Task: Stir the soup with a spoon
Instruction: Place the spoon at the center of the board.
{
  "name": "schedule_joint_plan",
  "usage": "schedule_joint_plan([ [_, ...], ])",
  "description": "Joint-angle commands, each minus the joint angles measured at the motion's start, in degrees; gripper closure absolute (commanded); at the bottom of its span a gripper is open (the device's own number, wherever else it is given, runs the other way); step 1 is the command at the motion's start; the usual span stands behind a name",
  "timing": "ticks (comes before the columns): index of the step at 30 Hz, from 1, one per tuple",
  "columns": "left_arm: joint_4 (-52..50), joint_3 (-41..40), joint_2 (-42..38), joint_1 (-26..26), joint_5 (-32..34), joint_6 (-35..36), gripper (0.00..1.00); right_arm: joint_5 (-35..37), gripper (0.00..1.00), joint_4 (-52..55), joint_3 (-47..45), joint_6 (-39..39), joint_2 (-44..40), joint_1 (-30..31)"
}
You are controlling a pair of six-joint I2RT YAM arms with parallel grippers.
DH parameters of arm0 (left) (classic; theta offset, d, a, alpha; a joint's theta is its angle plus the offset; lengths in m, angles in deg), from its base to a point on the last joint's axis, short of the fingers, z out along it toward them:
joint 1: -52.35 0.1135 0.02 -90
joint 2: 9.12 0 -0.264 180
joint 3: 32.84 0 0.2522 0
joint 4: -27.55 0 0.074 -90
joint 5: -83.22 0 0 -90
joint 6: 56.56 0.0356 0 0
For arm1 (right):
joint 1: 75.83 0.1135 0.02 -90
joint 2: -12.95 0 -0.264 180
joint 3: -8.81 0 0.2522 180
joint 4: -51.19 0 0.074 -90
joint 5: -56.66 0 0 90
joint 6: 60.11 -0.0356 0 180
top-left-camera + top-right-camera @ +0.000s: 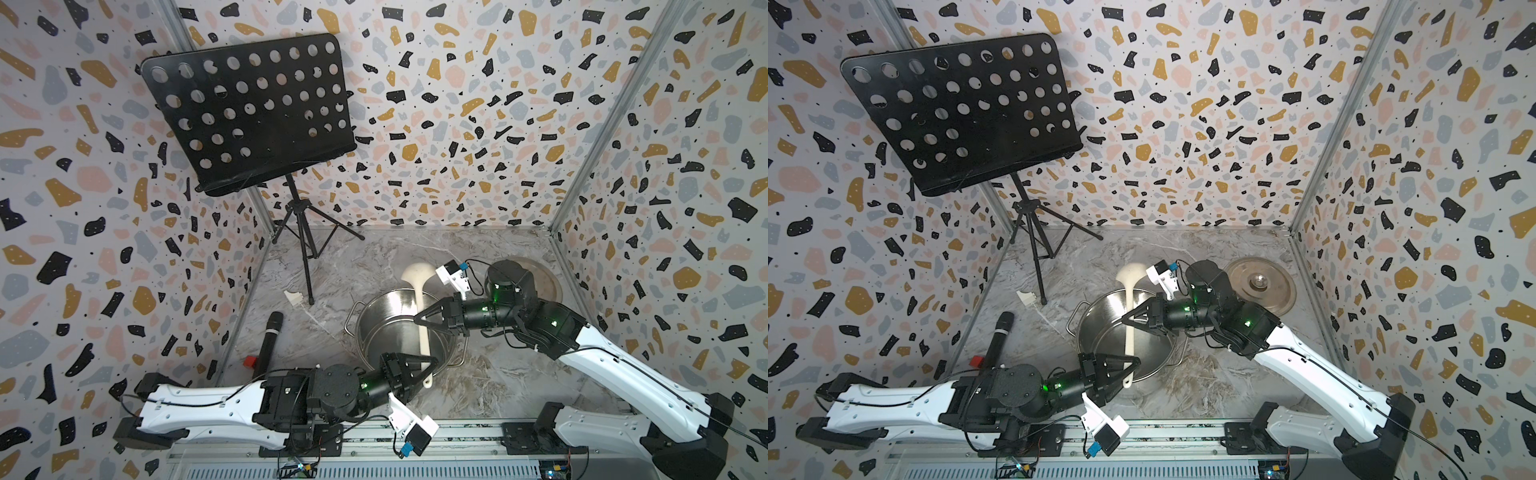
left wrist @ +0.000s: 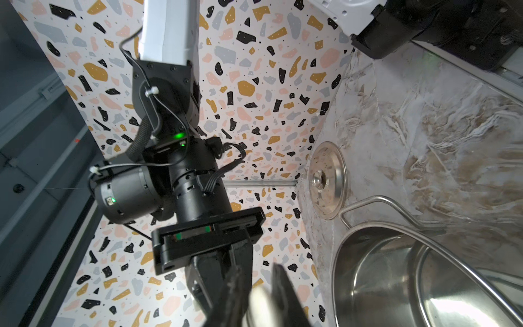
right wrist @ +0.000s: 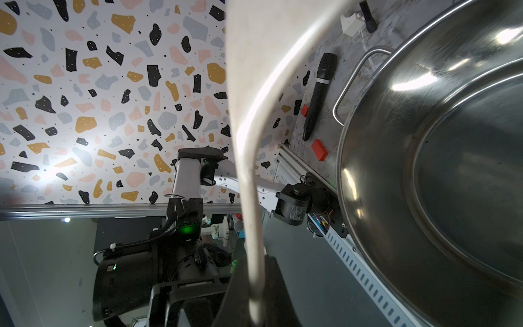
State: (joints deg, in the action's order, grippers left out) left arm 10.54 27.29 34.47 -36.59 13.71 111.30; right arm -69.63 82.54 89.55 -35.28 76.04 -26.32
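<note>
Both top views put the spoon [image 1: 423, 340] lower centre, over the pot [image 1: 380, 328]. They and the right wrist view show my right hand [image 3: 257, 283] clamped on its handle. The left hand [image 1: 428, 368] straddles the handle's end, and I cannot tell whether it is gripping.

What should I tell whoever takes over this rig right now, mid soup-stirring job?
Right gripper: shut on the spoon handle, about mid-length.
Left gripper: around the handle's end; whether it grips is unclear.
Spoon: held across above the pot, bowl at the far side, not in the pot.
Pot: open, no soup visible; lid lies flat nearby.
Done: lid off, spoon lifted.
Left: lower the bowl into the pot and stir.
</note>
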Motion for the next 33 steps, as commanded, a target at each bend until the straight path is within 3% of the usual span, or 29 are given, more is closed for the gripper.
schedule_joint_plan([
  [1,6.6,0.6,-1.5,-0.2,3.6,-9.4,0.50,1.6,1.00,2.7,0.8,4.4,-2.4,-2.3],
  [3,7.2,1.0,-1.5,-0.1,7.6,-17.0,0.38,-2.2,1.00,4.4,1.0,6.3,-4.0,-7.9],
  [6,3.9,2.6,-1.5,1.0,13.7,-31.6,0.01,-11.4,1.00,8.9,0.1,12.8,-6.4,-23.8],
  [10,-7.6,6.8,-1.9,8.6,17.3,-55.8,0.01,-24.7,1.00,13.5,-4.3,24.6,-6.4,-45.4],
  [12,-14.9,9.1,-1.8,13.5,18.3,-66.1,0.01,-24.2,1.00,15.7,-6.9,31.6,-4.8,-52.2],
  [17,-27.6,15.0,-1.0,20.9,19.5,-81.7,0.01,-12.2,1.00,18.8,-11.4,45.1,4.3,-54.2],
  [23,-32.2,15.5,-2.7,21.6,22.4,-86.2,0.01,-7.3,1.00,18.0,-15.4,53.2,10.3,-54.4],
  [33,-33.9,14.8,-3.2,23.0,25.9,-86.9,0.01,-9.8,1.00,8.2,-24.8,49.3,10.0,-53.5],
])
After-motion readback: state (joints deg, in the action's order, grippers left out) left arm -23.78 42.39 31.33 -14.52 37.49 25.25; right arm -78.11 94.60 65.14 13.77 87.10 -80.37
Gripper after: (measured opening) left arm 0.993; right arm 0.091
